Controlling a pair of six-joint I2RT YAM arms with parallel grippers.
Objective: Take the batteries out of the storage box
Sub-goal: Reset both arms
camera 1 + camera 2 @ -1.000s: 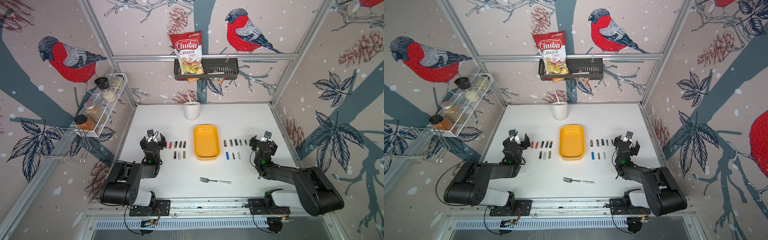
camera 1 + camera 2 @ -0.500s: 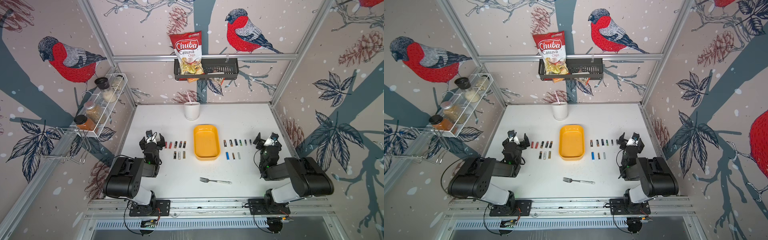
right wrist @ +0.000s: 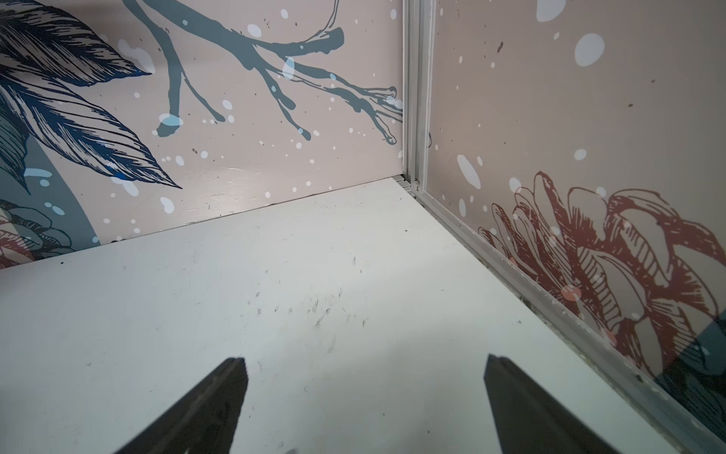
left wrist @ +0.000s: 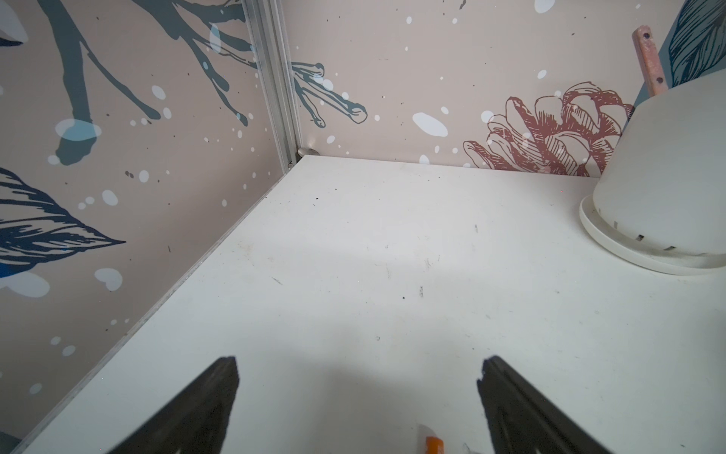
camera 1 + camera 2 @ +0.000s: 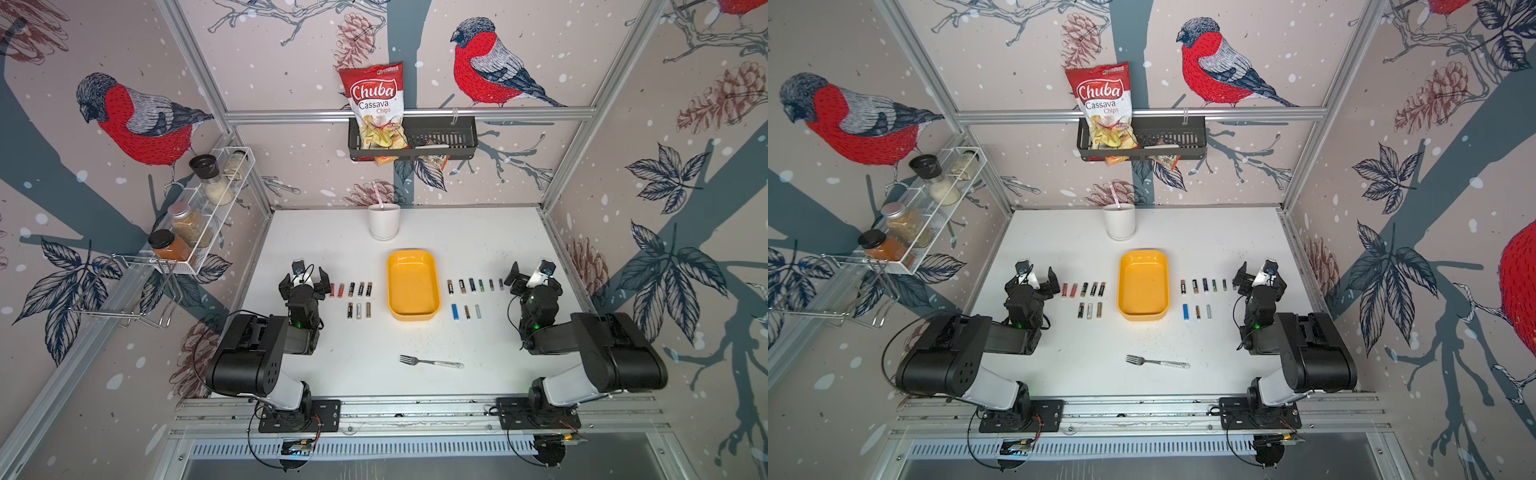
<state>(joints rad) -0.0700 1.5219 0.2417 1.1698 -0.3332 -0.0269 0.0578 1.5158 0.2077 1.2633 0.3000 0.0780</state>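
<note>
Batteries (image 5: 360, 289) beside storage box (image 5: 413, 317), labels unreadable; left tool (image 4: 359, 361), right tool (image 3: 364, 359) released, empty

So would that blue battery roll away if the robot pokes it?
Probably. The blue battery lies on its side on the flat white table, so a sideways nudge would likely roll it. Looks rigid too, unlikely to bend.
</note>
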